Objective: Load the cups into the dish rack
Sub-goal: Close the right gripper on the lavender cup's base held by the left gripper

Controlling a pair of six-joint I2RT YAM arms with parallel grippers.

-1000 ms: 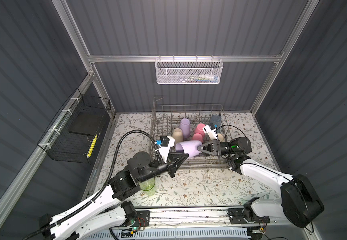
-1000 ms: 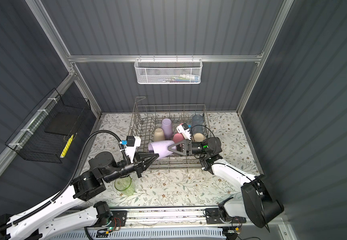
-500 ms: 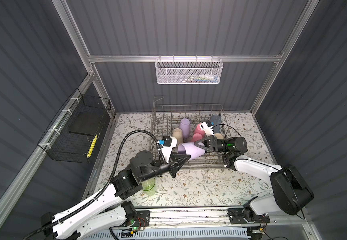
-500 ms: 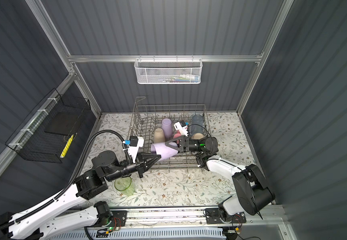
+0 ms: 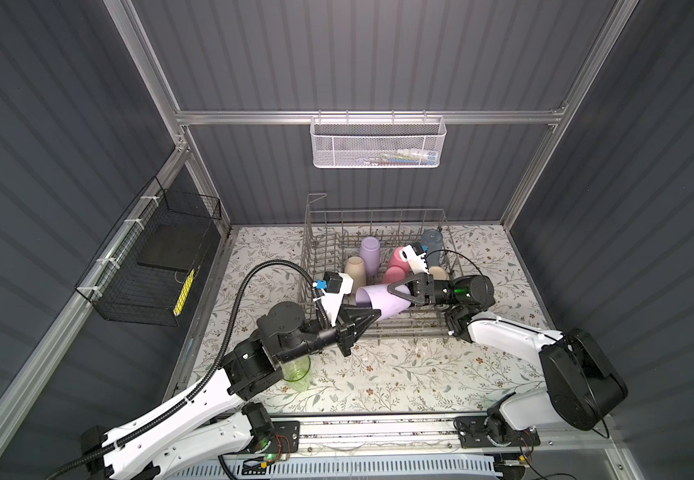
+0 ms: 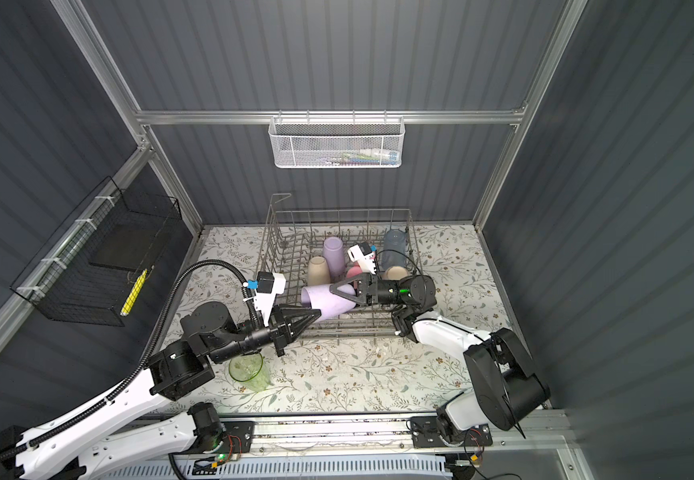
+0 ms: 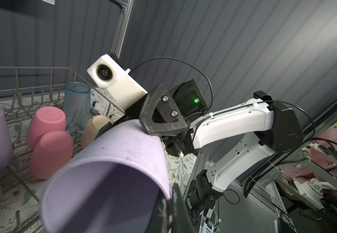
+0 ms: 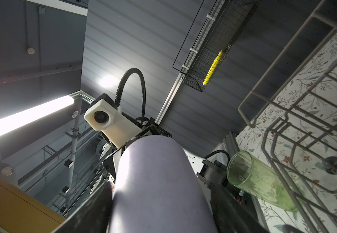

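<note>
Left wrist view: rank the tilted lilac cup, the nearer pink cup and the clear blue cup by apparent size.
1. tilted lilac cup, inflated by nearness to the camera
2. nearer pink cup
3. clear blue cup, farthest back

Lilac cup (image 5: 380, 301) tipped sideways over the dish rack (image 5: 316, 232)'s front; six more cups (image 5: 369, 253) inside, apparently upside down; green cup (image 5: 296, 374) upright outside its front corner

Right tool (image 5: 396, 293) advanced leftward along lilac cup (image 5: 372, 302), now straddling its closed end.
</note>
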